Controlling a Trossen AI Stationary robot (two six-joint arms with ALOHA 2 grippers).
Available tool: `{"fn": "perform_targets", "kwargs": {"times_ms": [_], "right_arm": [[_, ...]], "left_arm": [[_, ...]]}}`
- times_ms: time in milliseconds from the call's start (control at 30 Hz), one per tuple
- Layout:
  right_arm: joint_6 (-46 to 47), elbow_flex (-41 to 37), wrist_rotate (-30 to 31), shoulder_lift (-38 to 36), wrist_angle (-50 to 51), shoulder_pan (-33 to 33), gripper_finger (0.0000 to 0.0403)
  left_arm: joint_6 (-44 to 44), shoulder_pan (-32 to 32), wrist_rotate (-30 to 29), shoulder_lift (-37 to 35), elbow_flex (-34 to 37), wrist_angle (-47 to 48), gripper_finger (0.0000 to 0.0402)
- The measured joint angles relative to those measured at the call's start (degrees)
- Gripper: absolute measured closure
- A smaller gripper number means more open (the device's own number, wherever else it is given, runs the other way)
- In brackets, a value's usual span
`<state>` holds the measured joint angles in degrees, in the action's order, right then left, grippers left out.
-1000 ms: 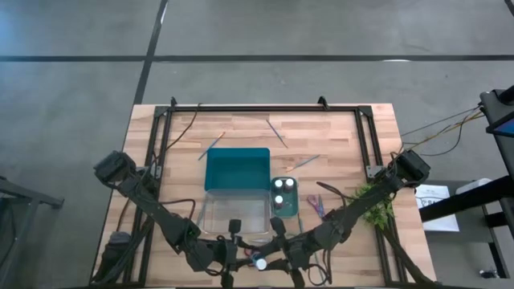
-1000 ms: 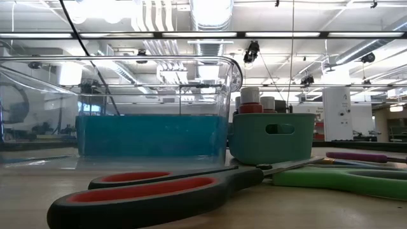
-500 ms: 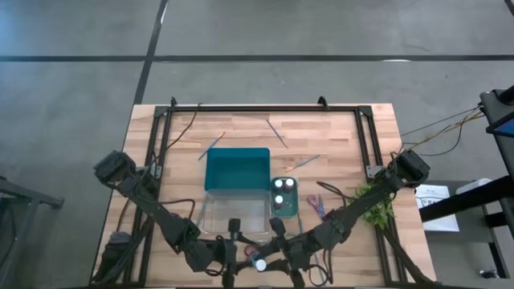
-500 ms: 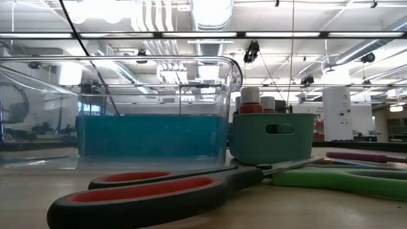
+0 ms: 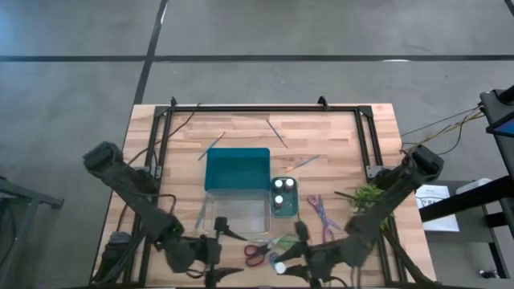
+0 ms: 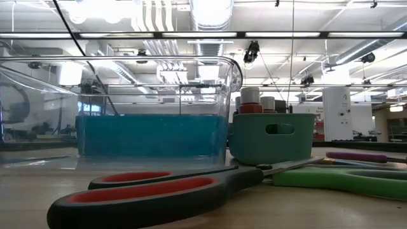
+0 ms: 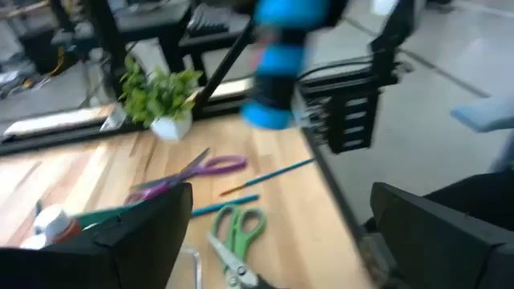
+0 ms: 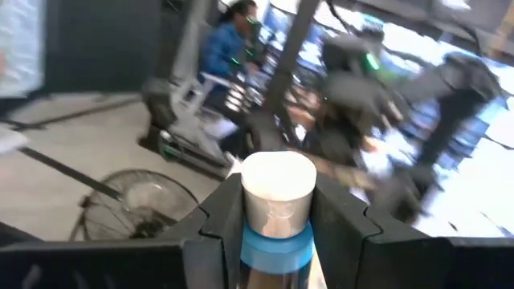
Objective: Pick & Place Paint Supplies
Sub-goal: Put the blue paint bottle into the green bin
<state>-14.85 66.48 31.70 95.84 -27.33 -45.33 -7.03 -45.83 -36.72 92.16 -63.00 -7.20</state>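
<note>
Paint bottle [image 5: 279, 266], blue with a white cap, now sits in the right gripper [image 5: 283, 263] at the bench's near edge in the high view; the left gripper [image 5: 215, 250] has let go and drawn back, so the handover looks done. Low view: red-green scissors [image 6: 191, 186] lie unmoved. Left wrist view: fingers [image 7: 136, 233] spread, empty. Right wrist view: jaws clamp the bottle.

Beyond my wooden table [image 5: 337, 152], grey concrete floor [image 5: 321, 32] fills the top of the high view, crossed by dark seam lines. In the low view, long ceiling lights [image 6: 210, 35] and ductwork [image 6: 210, 13] run overhead, and a white pillar [image 6: 336, 105] stands at the right.
</note>
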Motion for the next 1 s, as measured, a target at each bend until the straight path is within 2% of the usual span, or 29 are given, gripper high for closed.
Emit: {"fn": "perform_targets", "kwargs": {"times_ms": [100,233,367,600,867,1000], "right_arm": [[2.6,-1.4,9.5,-0.9,1.4,-3.5,0.0297],[9.4,-5.4,21.2,-1.5,1.3,-6.3,0.0297],[15.8,-12.6,28.2,-2.8,-2.9,-6.3,0.0297],[11.4,-28.7,28.7,-6.2,-28.3,-3.4,0.0297],[15.6,-38.7,27.1,-8.0,-30.2,1.5,0.0297],[18.7,-41.6,22.8,-8.1,-31.0,5.1,0.0298]], "left_arm": [[3.2,-1.9,-0.8,-2.8,0.0,-0.3,0.0033],[9.7,-4.5,-5.6,-6.4,0.0,-1.0,0.0046],[17.4,-6.9,-9.8,-9.1,0.0,-3.9,0.0048],[25.4,-7.4,-11.8,-10.8,0.0,-6.1,0.0048],[27.9,-6.9,-11.8,-10.6,0.0,-6.5,0.0048],[27.8,-6.8,-11.8,-10.6,0.0,-6.5,0.0048]]}}
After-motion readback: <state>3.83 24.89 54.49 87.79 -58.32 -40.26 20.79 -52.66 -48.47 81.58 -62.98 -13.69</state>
